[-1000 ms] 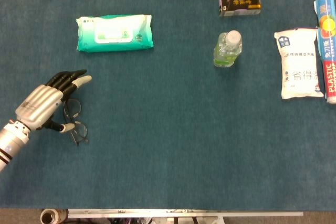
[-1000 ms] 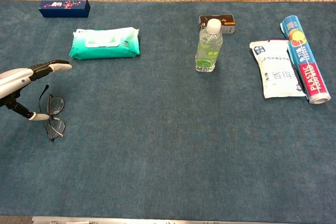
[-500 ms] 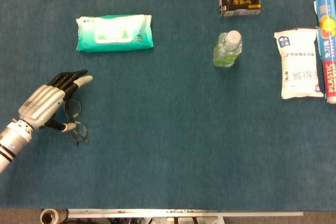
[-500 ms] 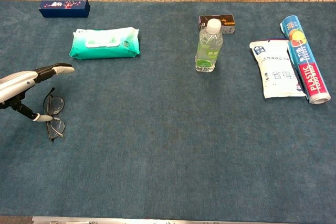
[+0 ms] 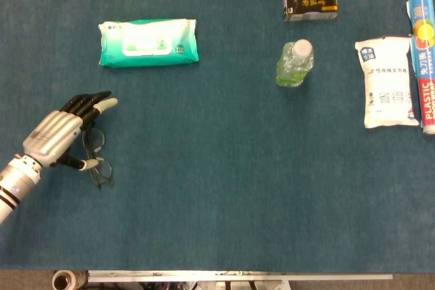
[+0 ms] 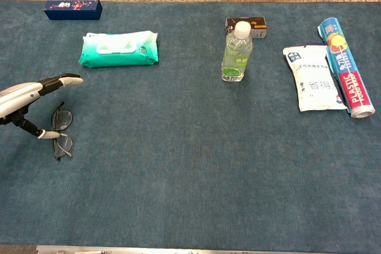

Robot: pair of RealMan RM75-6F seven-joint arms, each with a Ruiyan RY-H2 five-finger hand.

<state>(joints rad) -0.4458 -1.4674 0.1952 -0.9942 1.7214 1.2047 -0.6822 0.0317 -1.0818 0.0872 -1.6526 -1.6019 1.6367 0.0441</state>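
At the lower left of the head view the left hand hangs over the glasses, fingers spread, thumb beside the frame. The glasses lie flat on the worktop, not yet gripped; grasping and lifting remain undone.

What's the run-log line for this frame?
left hand: open, over glasses, contact unclear | right hand: not in view | wet wipes pack: beyond hand, apart

The table is covered in deep teal cloth. The left hand is silver with black fingers and pale tips; the glasses are dark-framed. The wipes pack is mint green and white, the bottle clear greenish, the small box black.
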